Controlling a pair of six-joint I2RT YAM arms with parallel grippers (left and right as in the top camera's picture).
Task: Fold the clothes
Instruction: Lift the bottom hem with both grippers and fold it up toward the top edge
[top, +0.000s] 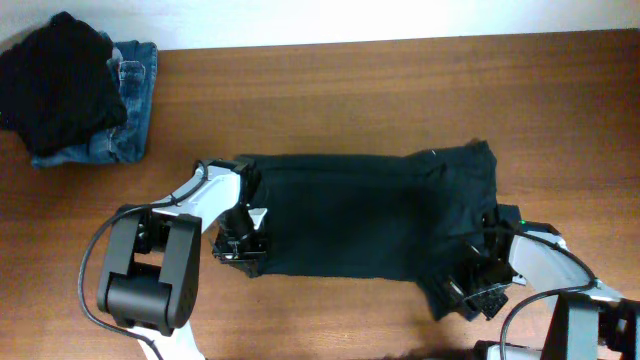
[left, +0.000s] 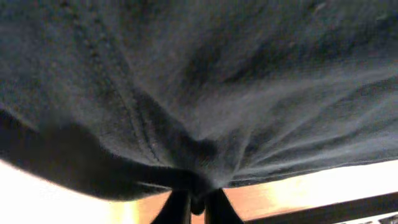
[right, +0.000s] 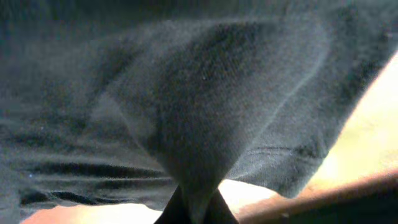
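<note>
Left hand (top: 240, 248) pinches one end of the dark T-shirt (top: 360, 220), right hand (top: 480, 290) the other, cloth spread across the counter (top: 350, 100).

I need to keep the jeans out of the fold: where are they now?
In the overhead view the jeans lie at the far left corner of the table, partly under a black heap of cloth, well apart from the T-shirt.

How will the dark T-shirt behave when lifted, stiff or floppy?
Probably floppy: the T-shirt gathers into creases where the left claw and right claw pinch it. Likely light, since the cloth looks thin. Its middle would probably sag between them.
</note>
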